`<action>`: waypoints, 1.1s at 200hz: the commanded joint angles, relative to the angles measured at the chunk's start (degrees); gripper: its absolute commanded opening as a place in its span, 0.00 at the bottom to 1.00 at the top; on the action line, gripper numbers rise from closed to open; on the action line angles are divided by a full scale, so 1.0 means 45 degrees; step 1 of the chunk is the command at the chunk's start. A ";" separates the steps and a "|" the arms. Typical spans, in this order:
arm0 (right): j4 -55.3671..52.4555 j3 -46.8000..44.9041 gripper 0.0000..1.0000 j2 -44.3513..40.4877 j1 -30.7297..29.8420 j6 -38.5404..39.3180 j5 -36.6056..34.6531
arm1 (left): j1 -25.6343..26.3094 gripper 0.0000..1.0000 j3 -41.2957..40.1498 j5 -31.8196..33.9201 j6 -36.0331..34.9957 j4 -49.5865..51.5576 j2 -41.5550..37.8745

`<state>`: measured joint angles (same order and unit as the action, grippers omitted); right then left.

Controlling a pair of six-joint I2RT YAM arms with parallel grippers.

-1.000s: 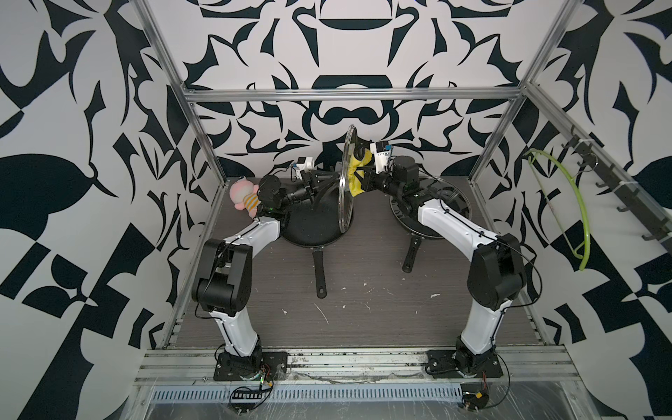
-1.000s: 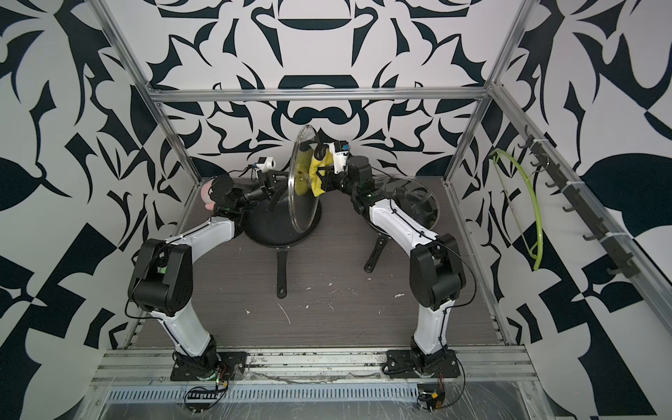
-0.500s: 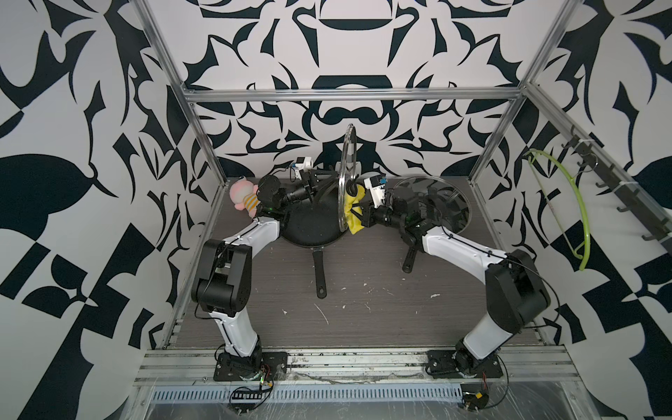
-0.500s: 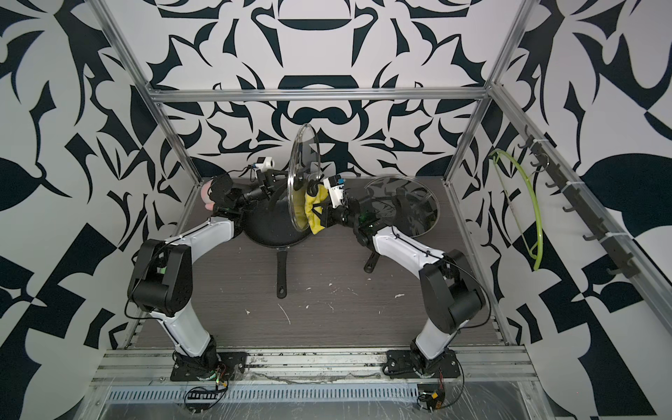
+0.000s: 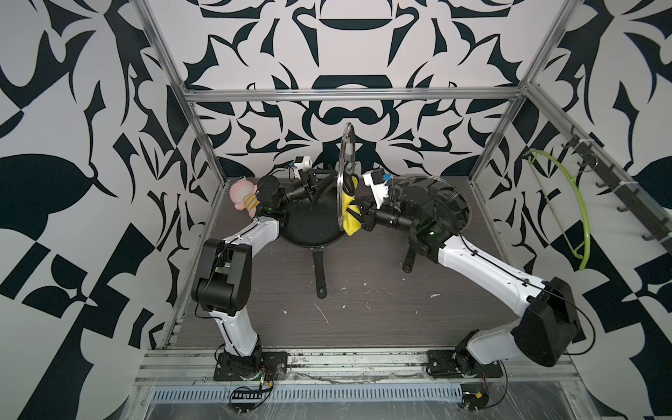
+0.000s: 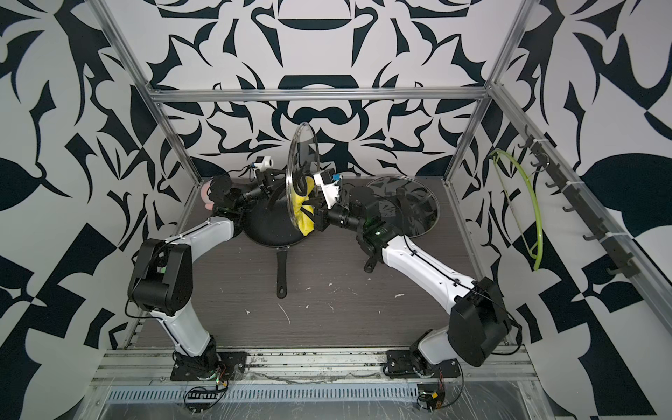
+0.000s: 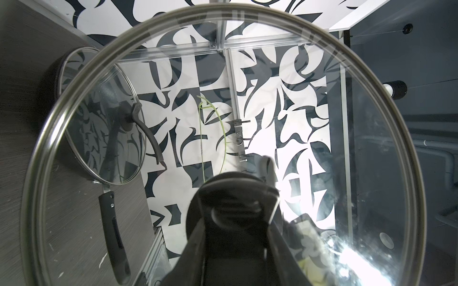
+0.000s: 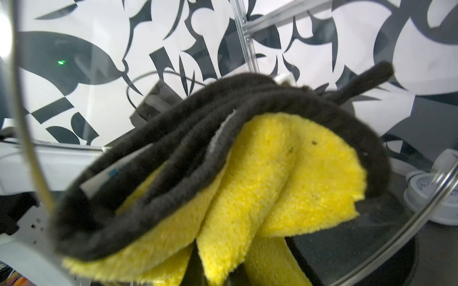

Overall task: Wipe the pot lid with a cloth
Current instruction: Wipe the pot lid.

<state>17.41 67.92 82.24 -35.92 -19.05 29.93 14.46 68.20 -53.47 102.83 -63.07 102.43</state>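
A dark wooden table point(image 5: 363, 320), flecked with white crumbs, fills the foreground. On it lies a black frying pan point(image 5: 309, 225), its handle pointing toward the front edge. Above the pan's right side a glass lid point(image 5: 343, 174) stands upright on its edge, seen almost edge-on in both top views. The left gripper point(image 5: 322, 183) reaches in from the left, its fingers closed around the lid's knob. From the right, the right gripper point(image 5: 360, 216) is clamped tight on a bunched yellow cloth point(image 5: 351, 218). The cloth juts from its tip and lies against the lower half of the glass, between gripper and lid. Farther back on the right, a second lid point(image 5: 436, 203) rests flat on another pan. A pink plush toy point(image 5: 243, 196) sits in the left rear corner.
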 commanded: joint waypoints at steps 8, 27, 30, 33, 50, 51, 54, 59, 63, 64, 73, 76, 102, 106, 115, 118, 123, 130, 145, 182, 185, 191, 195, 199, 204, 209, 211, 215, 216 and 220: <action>0.0649 0.1864 0.00 0.0041 -0.0163 0.0597 -0.0626 | 0.0029 0.00 0.0461 0.0490 -0.0406 -0.1640 -0.0038; 0.0003 0.2949 0.00 0.0502 -0.0078 0.1060 -0.1626 | 0.0029 0.00 0.0429 0.0288 -0.0467 -0.1600 -0.0039; -0.0118 0.3156 0.00 0.0610 -0.0049 0.1068 -0.1829 | 0.0041 0.00 0.0429 0.0241 -0.0467 -0.1609 -0.0030; -0.0248 0.3355 0.00 0.0707 0.0011 0.1069 -0.1962 | 0.0036 0.00 0.0412 0.0232 -0.0467 -0.1610 -0.0029; -0.0799 0.4458 0.00 0.1432 0.0379 0.1108 -0.2614 | 0.0029 0.00 0.0328 0.0088 -0.0467 -0.1668 -0.0131; -0.0820 0.4506 0.00 0.1481 0.0392 0.1108 -0.2641 | 0.0029 0.00 0.0320 0.0077 -0.0467 -0.1668 -0.0138; -0.0878 0.4678 0.00 0.1636 0.0464 0.1108 -0.2706 | 0.0039 0.00 0.0313 0.0051 -0.0470 -0.1678 -0.0169; -0.0940 0.4948 0.00 0.1877 0.0589 0.1108 -0.2752 | 0.0034 0.00 0.0293 0.0011 -0.0467 -0.1688 -0.0201; -0.0996 0.5137 0.00 0.2081 0.0692 0.1075 -0.2746 | 0.0030 0.00 0.0274 -0.0025 -0.0467 -0.1698 -0.0236; -0.1017 0.5188 0.00 0.2118 0.0714 0.1062 -0.2756 | 0.0029 0.00 0.0264 -0.0028 -0.0467 -0.1703 -0.0239; -0.1132 0.5627 0.00 0.2583 0.0958 0.0885 -0.2789 | 0.0031 0.00 0.0224 -0.0107 -0.0467 -0.1737 -0.0328; -0.1134 0.5736 0.00 0.2736 0.1028 0.0807 -0.2785 | 0.0032 0.00 0.0199 -0.0138 -0.0467 -0.1745 -0.0364; -0.1357 0.6418 0.00 0.3881 0.1588 0.0438 -0.2710 | 0.0028 0.00 -0.0016 -0.0136 -0.0428 -0.1841 -0.0647; -0.1375 0.6448 0.00 0.4023 0.1658 0.0368 -0.2707 | 0.0039 0.00 -0.0053 -0.0132 -0.0419 -0.1872 -0.0684; -0.1383 0.6451 0.00 0.4295 0.1780 0.0238 -0.2612 | 0.0029 0.00 -0.0112 -0.0129 -0.0397 -0.1920 -0.0764; -0.1388 0.6450 0.00 0.4378 0.1822 0.0201 -0.2580 | 0.0029 0.00 -0.0117 -0.0129 -0.0366 -0.1954 -0.0787; -0.1383 0.6431 0.00 0.4516 0.1873 0.0116 -0.2518 | 0.0029 0.00 -0.0132 -0.0144 -0.0334 -0.2003 -0.0823; -0.1388 0.6377 0.00 0.4691 0.1936 0.0007 -0.2421 | 0.0029 0.00 -0.0152 -0.0148 -0.0283 -0.2057 -0.0854; -0.1301 0.6174 0.00 0.4922 0.1986 -0.0078 -0.2311 | 0.0033 0.00 -0.0132 -0.0168 -0.0197 -0.2151 -0.0933; -0.0663 0.5204 0.00 0.4190 0.1998 -0.0111 -0.2327 | 0.0018 0.00 -0.0142 -0.0085 -0.0754 -0.1607 -0.1038; -0.0607 0.5093 0.00 0.4089 0.1990 -0.0104 -0.2383 | 0.0016 0.00 -0.0157 -0.0040 -0.0845 -0.1507 -0.1070; -0.0490 0.4798 0.00 0.3832 0.2003 -0.0074 -0.2473 | -0.0005 0.00 -0.0174 0.0045 -0.1079 -0.1263 -0.1154; -0.0440 0.4606 0.00 0.3637 0.2011 -0.0043 -0.2534 | -0.0010 0.00 -0.0193 0.0110 -0.1309 -0.1045 -0.1232; -0.0401 0.4443 0.00 0.3449 0.2010 -0.0019 -0.2592 | -0.0043 0.00 -0.0210 0.0188 -0.1575 -0.0749 -0.1307; -0.0385 0.4223 0.00 0.3205 0.1996 0.0031 -0.2699 | -0.0077 0.00 -0.0266 0.0328 -0.1997 -0.0269 -0.1473; -0.0424 0.3945 0.00 0.2921 0.2005 0.0069 -0.2818 | -0.0114 0.00 -0.0324 0.0493 -0.2462 0.0366 -0.1646; -0.0415 0.3846 0.00 0.2820 0.1991 0.0096 -0.2847 | -0.0121 0.00 -0.0340 0.0562 -0.2694 0.0593 -0.1727; -0.0369 0.3616 0.00 0.2596 0.1994 0.0106 -0.2907 | -0.0141 0.00 -0.0351 0.0660 -0.3068 0.1189 -0.1846; -0.0361 0.3539 0.00 0.2551 0.2010 0.0099 -0.2924 | -0.0144 0.00 -0.0352 0.0705 -0.3213 0.1333 -0.1894; -0.0304 0.3314 0.00 0.2325 0.1998 0.0109 -0.2967 | -0.0155 0.00 -0.0352 0.0819 -0.3698 0.1894 -0.2058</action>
<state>10.22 86.15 101.12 -26.52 -19.09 18.13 14.24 65.93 -54.30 96.53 -58.50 101.30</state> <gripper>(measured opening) 0.079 0.338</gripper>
